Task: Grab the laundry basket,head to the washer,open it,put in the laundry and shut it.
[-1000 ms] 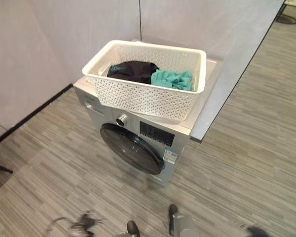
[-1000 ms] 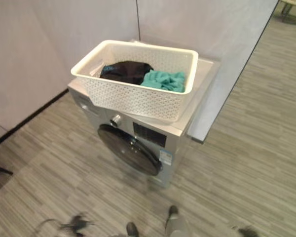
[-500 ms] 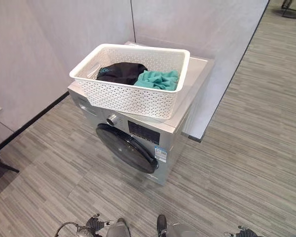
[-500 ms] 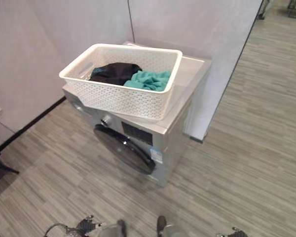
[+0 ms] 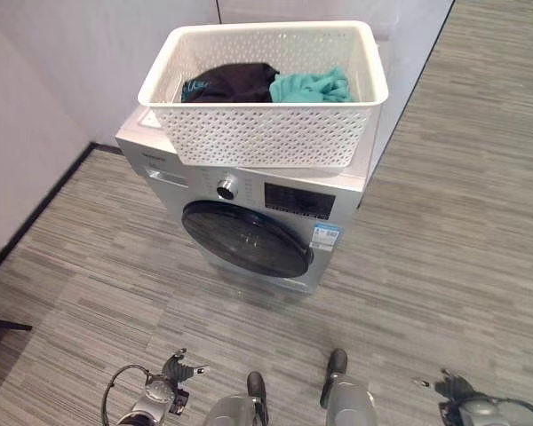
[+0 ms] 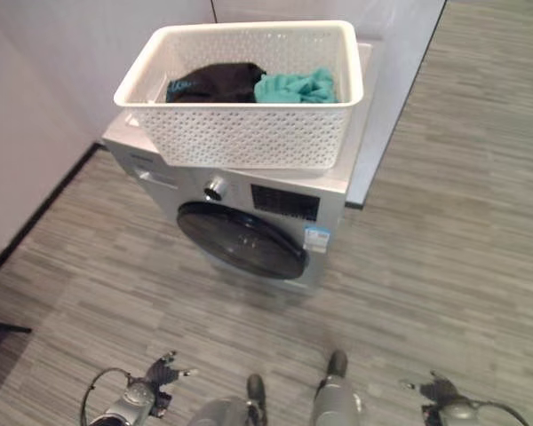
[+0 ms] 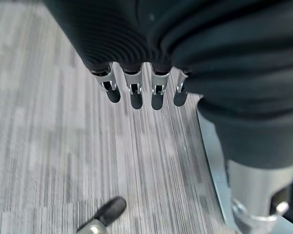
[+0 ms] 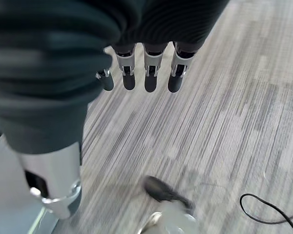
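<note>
One washer [image 5: 249,209], one laundry basket [image 5: 265,133], two garments inside: one black [image 5: 235,82], one teal [image 5: 309,86]

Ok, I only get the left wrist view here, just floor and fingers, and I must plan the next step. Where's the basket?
Observer: The basket sits on top of the washer, not in either hand.
Operator: Is the washer door open?
Observer: No, the door is closed, facing the robot.
Operator: Is laundry already in the basket?
Observer: Yes, a black garment and a teal one lie inside it.
Operator: And the right hand?
Observer: The right hand hangs over the floor, fingers straight, holding nothing, like the left hand.
</note>
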`<state>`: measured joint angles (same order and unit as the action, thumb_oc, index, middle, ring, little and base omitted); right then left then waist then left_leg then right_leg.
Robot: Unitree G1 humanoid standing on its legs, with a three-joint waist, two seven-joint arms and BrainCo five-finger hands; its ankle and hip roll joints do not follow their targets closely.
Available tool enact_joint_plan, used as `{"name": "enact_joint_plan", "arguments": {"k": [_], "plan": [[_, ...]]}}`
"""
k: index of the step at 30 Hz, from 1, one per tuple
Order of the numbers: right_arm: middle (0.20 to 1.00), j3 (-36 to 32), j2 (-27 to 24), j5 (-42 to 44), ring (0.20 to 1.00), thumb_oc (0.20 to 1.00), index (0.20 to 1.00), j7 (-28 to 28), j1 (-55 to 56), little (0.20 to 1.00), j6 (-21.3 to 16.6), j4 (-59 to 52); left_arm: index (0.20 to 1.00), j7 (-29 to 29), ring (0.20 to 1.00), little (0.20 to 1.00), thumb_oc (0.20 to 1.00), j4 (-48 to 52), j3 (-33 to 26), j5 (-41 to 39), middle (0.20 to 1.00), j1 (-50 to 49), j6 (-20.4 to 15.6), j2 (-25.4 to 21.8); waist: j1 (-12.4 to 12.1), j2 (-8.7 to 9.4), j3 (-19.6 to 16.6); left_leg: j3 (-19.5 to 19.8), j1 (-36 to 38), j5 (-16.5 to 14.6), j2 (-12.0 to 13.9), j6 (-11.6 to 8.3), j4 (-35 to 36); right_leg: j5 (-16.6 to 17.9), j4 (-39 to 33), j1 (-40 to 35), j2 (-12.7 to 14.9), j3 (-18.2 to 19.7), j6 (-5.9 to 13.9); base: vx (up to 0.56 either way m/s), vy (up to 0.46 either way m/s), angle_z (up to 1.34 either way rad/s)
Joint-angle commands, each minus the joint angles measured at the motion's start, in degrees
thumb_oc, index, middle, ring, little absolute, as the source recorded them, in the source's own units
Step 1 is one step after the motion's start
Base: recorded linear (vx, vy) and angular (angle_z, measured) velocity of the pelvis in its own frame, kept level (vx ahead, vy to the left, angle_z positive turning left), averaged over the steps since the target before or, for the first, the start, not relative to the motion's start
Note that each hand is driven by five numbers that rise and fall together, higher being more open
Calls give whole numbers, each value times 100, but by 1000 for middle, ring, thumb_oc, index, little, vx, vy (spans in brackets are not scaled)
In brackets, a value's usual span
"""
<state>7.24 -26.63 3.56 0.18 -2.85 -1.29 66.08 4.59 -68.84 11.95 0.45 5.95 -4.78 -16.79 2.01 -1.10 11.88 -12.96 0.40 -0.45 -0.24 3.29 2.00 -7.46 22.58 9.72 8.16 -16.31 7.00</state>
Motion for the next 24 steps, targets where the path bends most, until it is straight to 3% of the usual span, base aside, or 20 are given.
{"name": "enact_joint_plan", "arguments": {"k": [1,4,6,10,11,12,13,15,16,17,19,21,24], "plan": [[1000,212,-228,-116,1000,1000,1000,-72,-122,1000,-140,86,1000,-11,1000,1000,1000,-27,-145,45,1000,-157,-36,-303,20,198,-126,125,-227,-368,-59,-408,-637,266,-845,-212,-581,204,-20,-37,182,-61],[1000,285,-190,-160,1000,1000,1000,-31,-54,1000,-135,197,1000,-70,1000,1000,1000,-62,-129,197,1000,-174,-14,-265,58,226,-201,72,-145,-315,-175,-378,-485,175,-1005,-259,-930,401,-100,2,108,-30],[1000,285,-174,-117,1000,1000,1000,-24,53,1000,-148,178,1000,-53,1000,1000,1000,-60,-103,250,1000,-135,-18,-210,121,215,-251,94,-134,-303,-234,-346,-527,190,-1368,-448,-1004,790,-250,50,55,4],[1000,233,-196,-167,1000,1000,1000,26,229,1000,-126,398,1000,-74,1000,1000,1000,138,20,326,1000,-152,-34,-103,112,185,-266,76,-299,-439,-327,-391,-1160,239,-1699,-669,-957,869,-339,48,28,3],[1000,151,-290,-162,1000,1000,1000,44,280,1000,-112,520,1000,-89,1000,1000,1000,348,65,303,1000,-151,-85,-71,48,201,-115,362,-691,-222,-407,-712,-2217,288,-1814,-820,-917,928,-418,-6,37,13],[1000,154,-304,-184,1000,1000,1000,42,263,1000,-105,547,1000,-86,1000,1000,1000,355,67,267,1000,-144,-84,-57,14,210,-74,564,-789,-112,-460,-861,-2402,287,-1856,-888,-902,959,-425,2,66,19],[1000,164,-306,-230,1000,1000,1000,46,274,1000,-86,545,1000,-97,1000,1000,1000,341,72,238,1000,-132,-79,-37,26,221,-43,599,-851,-17,-293,-943,-2412,284,-1886,-958,-851,936,-428,26,85,3],[1000,74,-311,-156,1000,1000,1000,31,372,1000,-84,523,1000,-99,1000,1000,1000,262,107,231,1000,-116,-54,-3,116,245,-91,265,-861,-165,260,-782,-1979,252,-1975,-1036,-672,857,-351,77,136,-16],[1000,49,-296,-104,1000,1000,1000,20,388,1000,-77,530,1000,-86,1000,1000,1000,176,117,264,1000,-100,-50,2,84,261,-115,311,-857,-236,314,-712,-1812,218,-1975,-1056,-631,905,-332,138,238,-4],[1000,42,-272,33,1000,1000,1000,-26,363,1000,-117,509,1000,-48,1000,1000,1000,-2,160,268,1000,-78,-54,-21,77,274,-159,696,-992,-103,494,-698,-1530,175,-1933,-1036,-568,1067,-286,160,280,-8],[1000,-4,-303,166,1000,1000,1000,-36,336,1000,-127,421,1000,-36,1000,1000,1000,-109,172,250,1000,-88,-31,-67,131,195,-188,905,-965,288,848,-855,-1044,91,-1923,-1080,-524,1192,-213,155,257,-33],[1000,-57,-326,195,1000,1000,1000,-34,290,1000,-119,385,1000,-37,1000,1000,1000,-193,166,276,1000,-91,-21,-103,167,116,-211,856,-811,255,915,-902,-947,38,-1856,-1112,-441,1266,-134,166,257,-46],[1000,-159,-295,197,1000,1000,1000,-86,138,1000,-96,510,1000,-50,1000,1000,1000,-207,149,295,1000,-44,-21,-117,175,36,-302,714,-747,3,654,-801,-1061,78,-1815,-1227,-113,1341,48,227,378,-43]]}}
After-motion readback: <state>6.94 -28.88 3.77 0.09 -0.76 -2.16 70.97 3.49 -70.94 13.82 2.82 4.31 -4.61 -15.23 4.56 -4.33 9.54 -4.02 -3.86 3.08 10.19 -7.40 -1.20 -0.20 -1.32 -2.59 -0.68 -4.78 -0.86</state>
